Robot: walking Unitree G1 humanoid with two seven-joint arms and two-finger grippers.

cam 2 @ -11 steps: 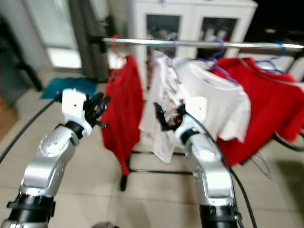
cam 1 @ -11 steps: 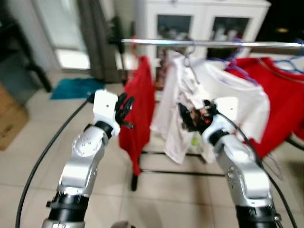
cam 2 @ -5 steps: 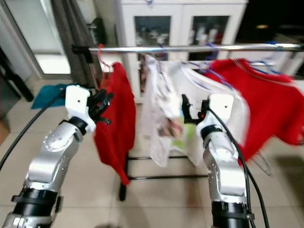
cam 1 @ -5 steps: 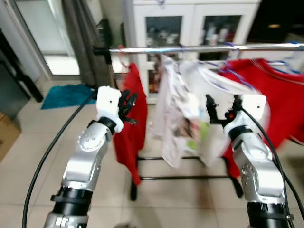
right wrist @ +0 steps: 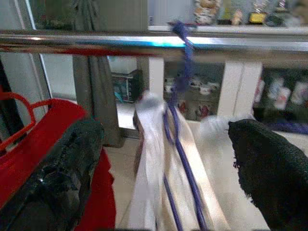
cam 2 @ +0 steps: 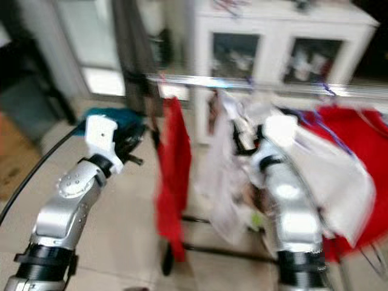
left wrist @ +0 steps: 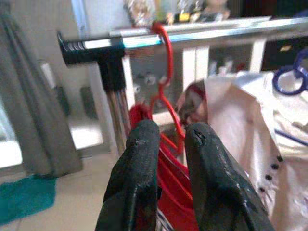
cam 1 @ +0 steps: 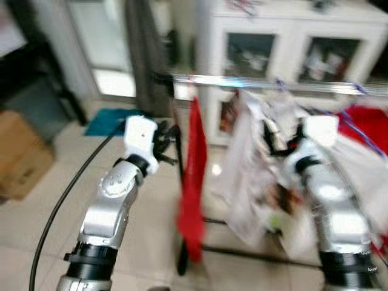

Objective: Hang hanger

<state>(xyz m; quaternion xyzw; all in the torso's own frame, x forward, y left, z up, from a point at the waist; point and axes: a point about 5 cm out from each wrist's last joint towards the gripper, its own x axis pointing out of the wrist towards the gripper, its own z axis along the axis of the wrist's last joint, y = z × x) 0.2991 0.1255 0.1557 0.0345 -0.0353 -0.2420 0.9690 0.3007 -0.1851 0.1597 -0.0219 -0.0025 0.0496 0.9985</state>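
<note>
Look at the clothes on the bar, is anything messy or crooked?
Nothing clearly wrong. The red garment hangs straight from its red hanger on the rail. The white shirt hangs bunched on a blue hanger, but blur hides details.

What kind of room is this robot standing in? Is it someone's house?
Most likely a home, perhaps a living or laundry corner. A metal clothes rail holds a red garment and a white shirt on hangers, a white glass-door cabinet of ornaments stands behind, and the floor is tiled.
</note>
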